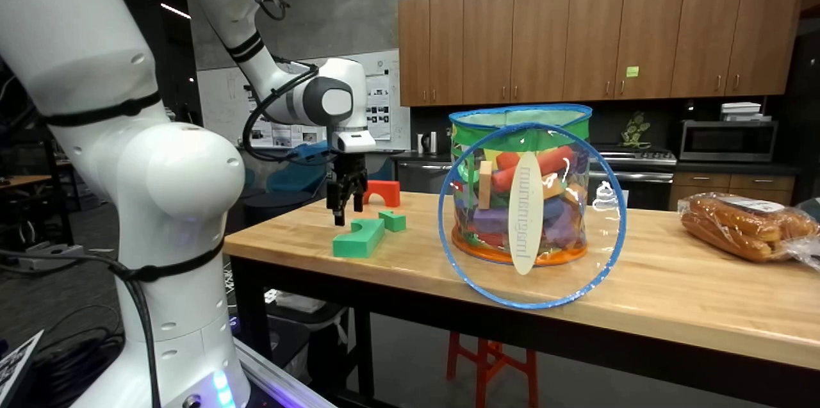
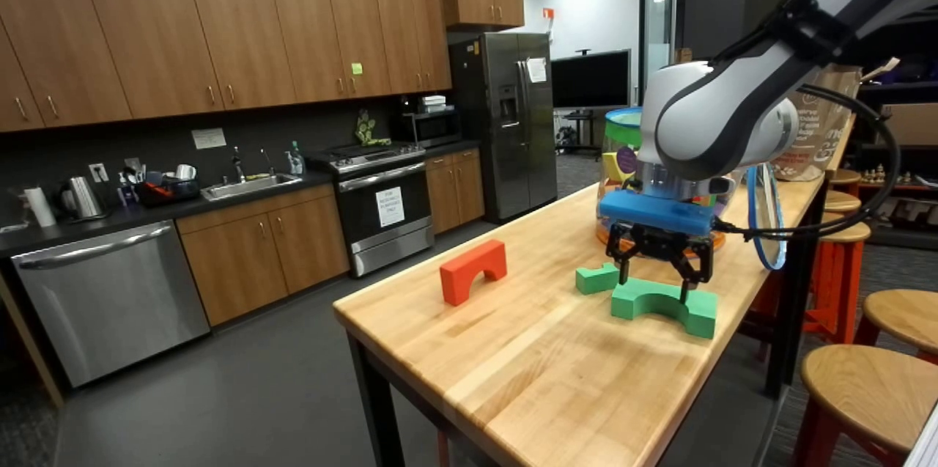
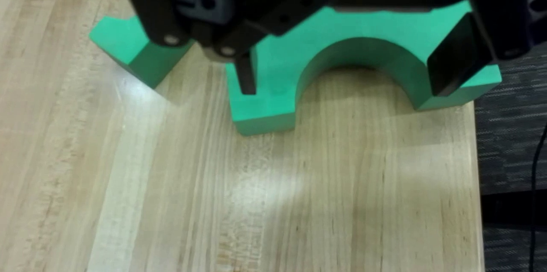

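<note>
We see the hand [image 2: 654,289] spread wide, its tips low over the large green arch block [image 1: 356,243], which lies flat on the desk [image 2: 527,386] near one edge. In the wrist view a fingertip shows over each leg of that block; whether either touches it, we cannot tell. Just beside it lies the small green block [image 2: 597,280], partly covered by a finger in our wrist view. Well apart from the hand, the red arch block [image 2: 469,262] stands on its legs like a bridge. Farther along the desk rises a clear drum [image 1: 477,131] packed with coloured blocks [image 2: 611,168]; in an exterior view the hand hides part of it. Its blue-rimmed clear lid [image 1: 525,216] stands upright by the desk's edge, in front of the drum. Past these we find wrapped bread [image 1: 746,225] and a paper bag [image 2: 817,128] on the desk, and wooden-topped stools [image 2: 876,386] crowd one long side.
</note>
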Robot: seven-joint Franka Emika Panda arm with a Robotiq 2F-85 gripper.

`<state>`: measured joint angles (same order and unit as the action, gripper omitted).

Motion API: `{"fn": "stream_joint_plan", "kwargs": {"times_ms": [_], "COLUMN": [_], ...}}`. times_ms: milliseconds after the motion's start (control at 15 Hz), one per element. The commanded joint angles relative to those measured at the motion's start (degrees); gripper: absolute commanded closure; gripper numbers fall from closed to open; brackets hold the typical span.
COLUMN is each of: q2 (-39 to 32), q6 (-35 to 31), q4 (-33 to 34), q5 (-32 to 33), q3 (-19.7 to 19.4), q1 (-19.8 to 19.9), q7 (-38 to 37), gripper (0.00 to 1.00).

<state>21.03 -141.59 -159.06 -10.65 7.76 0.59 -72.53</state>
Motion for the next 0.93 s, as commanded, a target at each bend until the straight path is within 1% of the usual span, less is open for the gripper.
{"fn": "stream_joint_plan", "kwargs": {"times_ms": [0,333,867], "q2": [-2.1,-3.5,-2.5], "q6": [-0.9,0.4,3.8], "q4": [0.0,0.0,-0.1], "q5": [-0.2,0.6,3.3], "q3": [-0.2,-0.2,-0.3], "q1": [0.0,0.1,1.7], "q7": [0.3,0.1,-1.3], "gripper": [0.00,0.00,0.00]}}
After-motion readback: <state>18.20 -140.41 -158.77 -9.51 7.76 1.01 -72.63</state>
